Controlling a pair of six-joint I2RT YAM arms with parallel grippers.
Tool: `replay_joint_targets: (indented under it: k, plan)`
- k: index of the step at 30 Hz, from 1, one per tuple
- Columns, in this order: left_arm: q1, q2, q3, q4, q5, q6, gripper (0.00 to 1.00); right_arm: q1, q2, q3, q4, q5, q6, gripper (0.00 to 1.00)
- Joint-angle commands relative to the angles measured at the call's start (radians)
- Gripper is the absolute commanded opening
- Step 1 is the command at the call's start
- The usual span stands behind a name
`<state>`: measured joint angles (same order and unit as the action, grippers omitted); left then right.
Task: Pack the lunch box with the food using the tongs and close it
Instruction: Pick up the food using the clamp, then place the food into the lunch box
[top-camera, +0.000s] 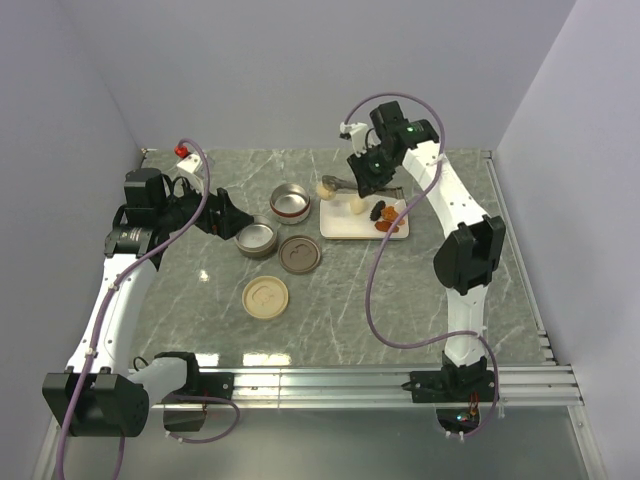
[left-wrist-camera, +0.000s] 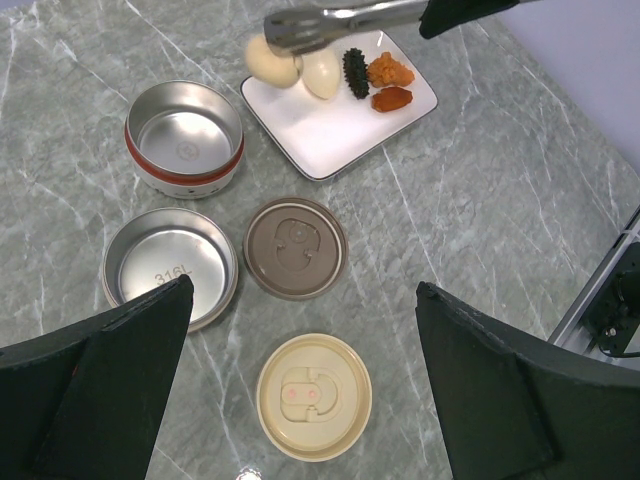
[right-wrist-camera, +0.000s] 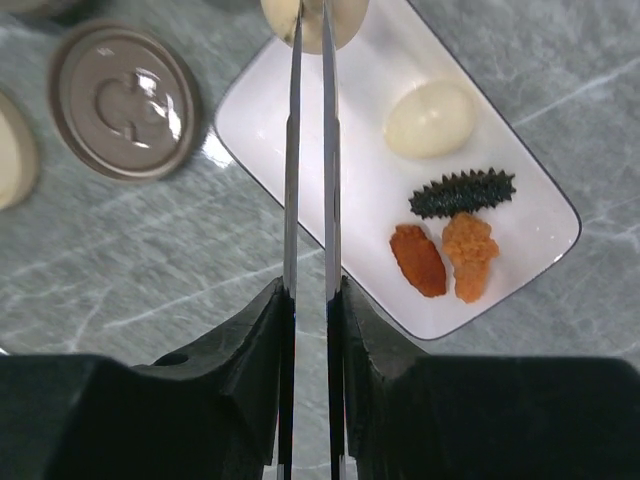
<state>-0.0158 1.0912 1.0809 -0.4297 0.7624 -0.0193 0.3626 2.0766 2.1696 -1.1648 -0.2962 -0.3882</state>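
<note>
One marbled worktop (top-camera: 400, 300) is seen under everything. One white plate (left-wrist-camera: 330, 130) is set toward its far right. Two steel bowls (left-wrist-camera: 170, 262), one of them red-banded, are stood left of the plate. Two lids (left-wrist-camera: 296, 248), one brown and one cream, are laid near them. The left hand (top-camera: 232, 218) is held with fingers apart, empty. One pair of tongs (right-wrist-camera: 310, 150) is clamped in the right hand (right-wrist-camera: 310, 310), tips at one of two cream balls (left-wrist-camera: 270, 62), by the plate's corner. One black lump (right-wrist-camera: 463, 192) and two orange chunks (right-wrist-camera: 470, 250) are laid on the plate.

Only "316L" can be read, stamped inside the shallow steel lunch box tin (left-wrist-camera: 170, 265)
</note>
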Motion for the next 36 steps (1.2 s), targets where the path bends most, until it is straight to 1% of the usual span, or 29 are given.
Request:
replay_joint_targets:
  k: [1, 3, 8, 16, 28, 36]
  plan:
    - [-0.001, -0.004, 0.016, 0.023, -0.002, -0.001, 0.99, 0.015, -0.04, 0.107, 0.005, -0.098, 0.052, 0.32]
    - [-0.001, -0.004, 0.016, 0.022, -0.005, -0.001, 0.99, 0.019, -0.023, 0.14, 0.001, -0.118, 0.069, 0.32]
    - [-0.003, -0.005, 0.016, 0.02, -0.008, 0.001, 0.99, 0.041, -0.001, 0.139, 0.039, -0.194, 0.109, 0.32]
    - [-0.001, -0.01, 0.01, 0.012, -0.012, 0.005, 0.99, 0.065, 0.039, 0.127, 0.122, -0.241, 0.16, 0.31]
    - [0.0, 0.003, 0.008, 0.017, -0.012, -0.002, 0.99, 0.093, 0.112, 0.104, 0.186, -0.222, 0.193, 0.31]
    - [0.0, 0.012, 0.013, 0.023, -0.011, -0.005, 0.99, 0.099, 0.134, 0.044, 0.214, -0.207, 0.193, 0.31]
